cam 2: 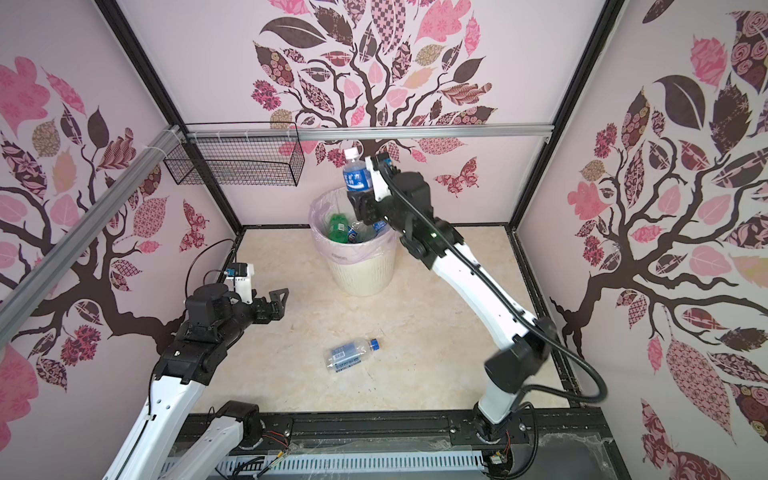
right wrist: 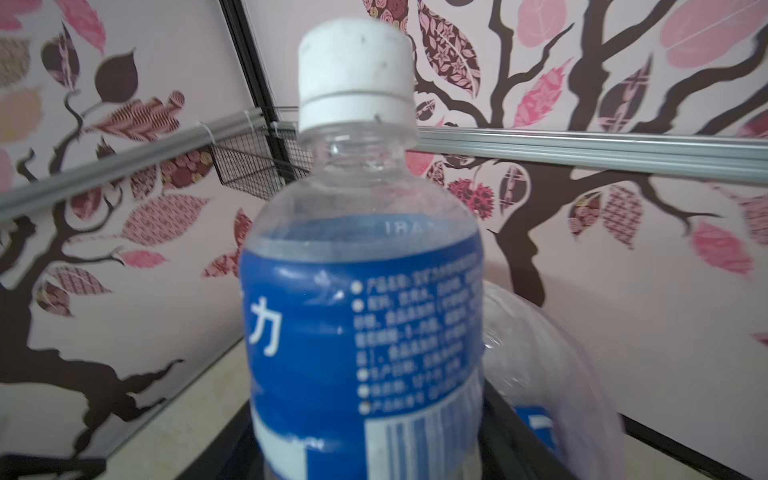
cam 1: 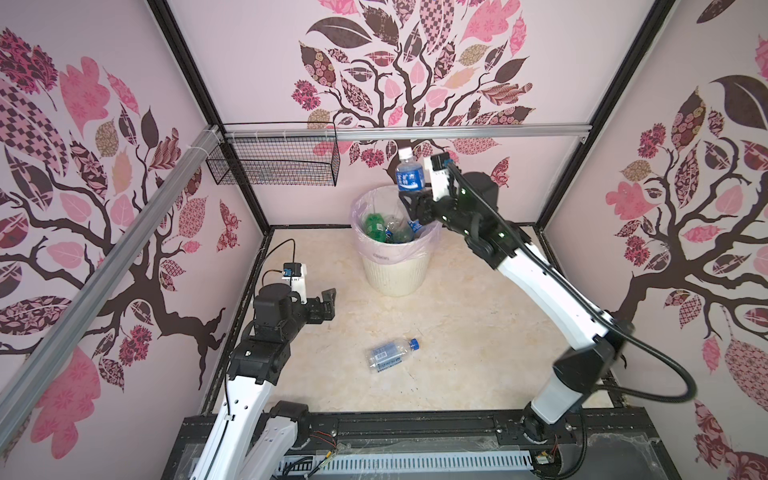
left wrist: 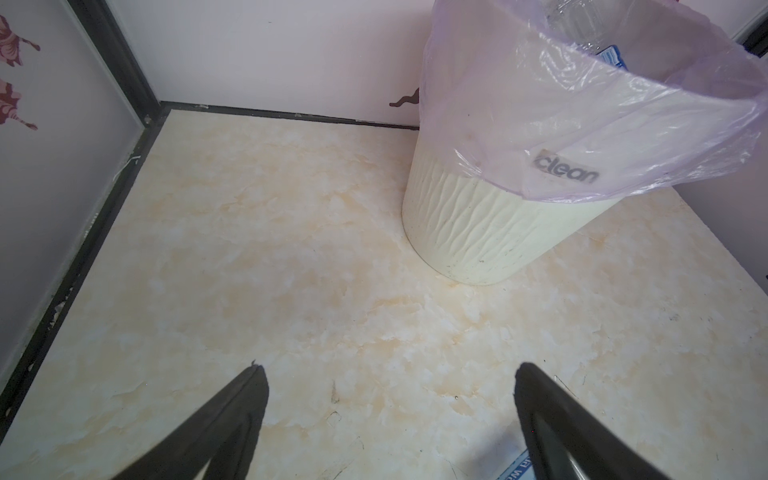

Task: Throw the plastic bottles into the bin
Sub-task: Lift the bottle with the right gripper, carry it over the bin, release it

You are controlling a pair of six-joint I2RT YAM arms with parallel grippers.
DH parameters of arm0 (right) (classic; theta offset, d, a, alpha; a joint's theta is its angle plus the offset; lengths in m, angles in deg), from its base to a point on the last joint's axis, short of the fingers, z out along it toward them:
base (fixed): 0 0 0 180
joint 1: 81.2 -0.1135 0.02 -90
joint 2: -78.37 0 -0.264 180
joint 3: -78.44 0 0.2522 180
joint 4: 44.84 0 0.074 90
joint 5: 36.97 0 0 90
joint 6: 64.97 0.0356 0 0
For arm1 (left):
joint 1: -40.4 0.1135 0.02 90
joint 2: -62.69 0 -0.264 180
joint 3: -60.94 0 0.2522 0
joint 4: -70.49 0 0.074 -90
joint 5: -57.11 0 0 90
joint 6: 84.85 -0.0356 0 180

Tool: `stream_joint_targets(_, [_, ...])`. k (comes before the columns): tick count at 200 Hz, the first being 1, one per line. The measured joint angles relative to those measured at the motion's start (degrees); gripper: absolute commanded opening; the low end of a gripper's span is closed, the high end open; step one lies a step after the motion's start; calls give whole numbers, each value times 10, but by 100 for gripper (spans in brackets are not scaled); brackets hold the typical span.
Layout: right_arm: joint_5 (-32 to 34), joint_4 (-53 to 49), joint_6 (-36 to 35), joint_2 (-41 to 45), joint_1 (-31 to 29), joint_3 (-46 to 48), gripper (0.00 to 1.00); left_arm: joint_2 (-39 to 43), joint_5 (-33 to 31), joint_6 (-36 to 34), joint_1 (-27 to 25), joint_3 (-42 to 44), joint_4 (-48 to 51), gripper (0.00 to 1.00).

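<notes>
On the left, the left end effector [cam 1: 329, 305] is spread open and empty above the tabletop [cam 1: 457, 332]. In the near middle, a clear bottle [cam 1: 390, 354] is laid on its side. Far back, a green bottle [cam 1: 374, 226] is seen in the bin [cam 1: 392, 274]. Over its right rim, a blue-label bottle [cam 1: 409, 174] is gripped upright by the right end effector [cam 1: 411, 199].

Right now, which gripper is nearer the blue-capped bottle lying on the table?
Left. The left gripper hovers open just left of and behind the blue-capped bottle; the right gripper is far back above the bin, with a white-capped bottle between its jaws.
</notes>
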Motion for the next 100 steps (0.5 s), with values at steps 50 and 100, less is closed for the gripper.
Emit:
stream_joint_targets(50, [-31, -56, 2, 34, 5, 165, 100, -4, 11, 0, 0, 0, 0, 96])
stream_joint_targets(100, [-5, -7, 4, 259, 5, 353, 100, -12, 26, -1, 1, 0, 0, 96])
